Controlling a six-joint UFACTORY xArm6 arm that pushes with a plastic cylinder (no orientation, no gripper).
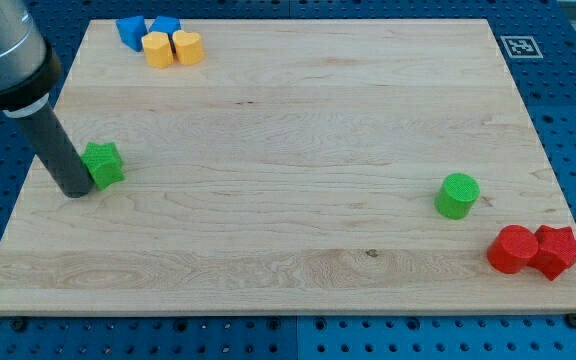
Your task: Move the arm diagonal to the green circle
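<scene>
Green circle [457,195]: upright cylinder, round face up, no long axis in plan; far toward view's right of my tip [76,191], slightly lower. Rod leans to view's upper left, bare, holding nothing. Tip touches green star-like block [103,164] just right.

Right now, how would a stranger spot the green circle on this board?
Start at the wooden board's lower right corner, where two red blocks sit. The green circle stands alone up-left of them, a round cylinder, unlike the angular green block beside my tip.
</scene>
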